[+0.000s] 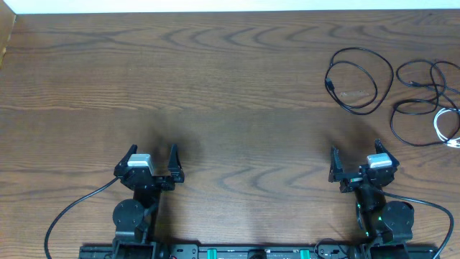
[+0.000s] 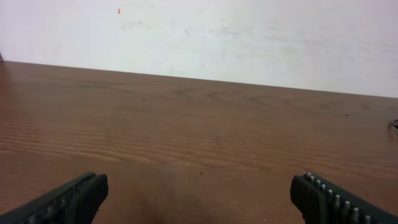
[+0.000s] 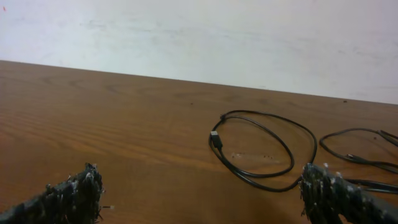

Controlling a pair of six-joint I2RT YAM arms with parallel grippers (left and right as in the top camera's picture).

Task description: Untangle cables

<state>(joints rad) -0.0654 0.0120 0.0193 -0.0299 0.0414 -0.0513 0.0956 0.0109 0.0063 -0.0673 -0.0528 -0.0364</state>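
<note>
**A:** Where are the cables?

**B:** All three lie at the far right of the table (image 1: 215,79). One black cable (image 1: 330,84) sits in its own loop, apart from the others as far as the overhead view shows. To its right, the second black cable (image 1: 436,88) is looped over itself. The white cable (image 1: 438,126) lies against it near the edge, and part of that runs out of view.

**A:** And the grippers?

**B:** The left gripper (image 1: 152,155) and the right gripper (image 1: 357,155) both sit at the near side, close to their bases. Their fingers are spread wide with nothing between them. The right one is closer to the cables but well short of them.

**A:** So how far along is it?

**B:** Barely begun, I'd say. One cord looks free. The black and white pair is left to separate, which is probably work for the right arm.
</note>
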